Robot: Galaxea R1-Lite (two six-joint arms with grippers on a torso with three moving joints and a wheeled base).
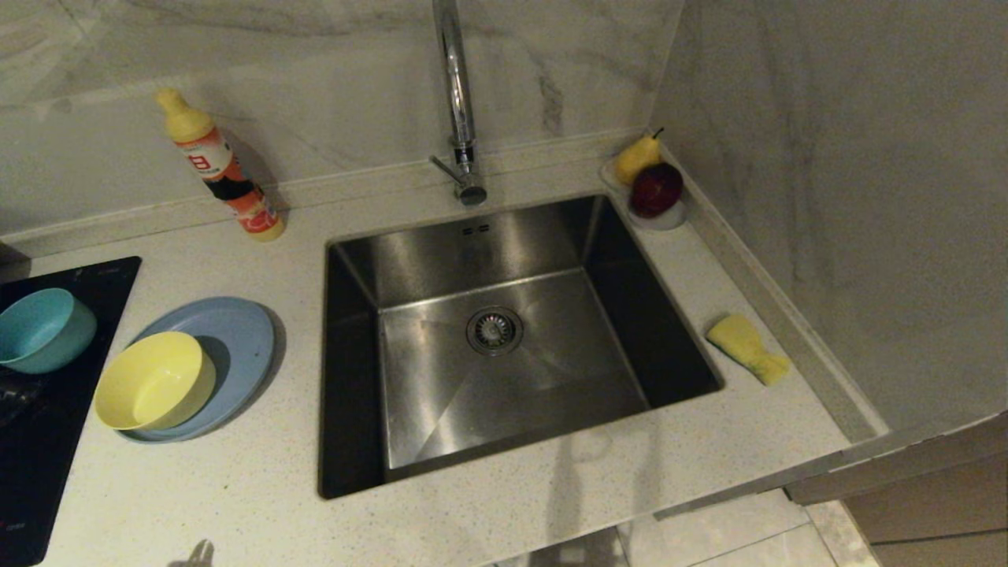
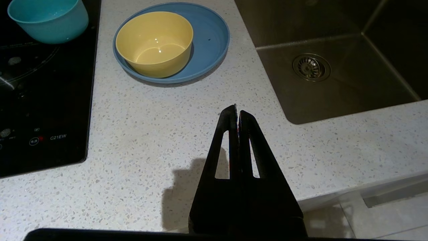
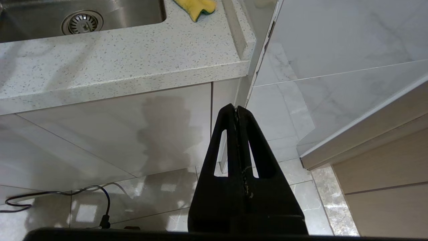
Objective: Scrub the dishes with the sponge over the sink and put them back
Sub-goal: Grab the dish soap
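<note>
The sink (image 1: 504,331) sits in the middle of the speckled counter (image 1: 236,488), with the chrome tap (image 1: 457,94) behind it. On the left side of the sink, the yellow bowl (image 1: 155,381) stands on the light-blue plate (image 1: 236,339), and the teal bowl (image 1: 43,329) stands on the black cooktop (image 1: 47,441) beside them. The sponge (image 1: 746,347) lies on the counter at the right of the sink, near the wall. The left gripper (image 2: 237,112) hangs over the front part of the counter, its fingers pressed together and holding nothing. The right gripper (image 3: 236,108) is lower, in front of the cabinet under the counter edge, fingers also together and empty. A soap bottle (image 1: 220,169) stands at the back left, and a pear (image 1: 636,157) and a red apple (image 1: 656,189) rest in a small dish in the back right corner.
</note>
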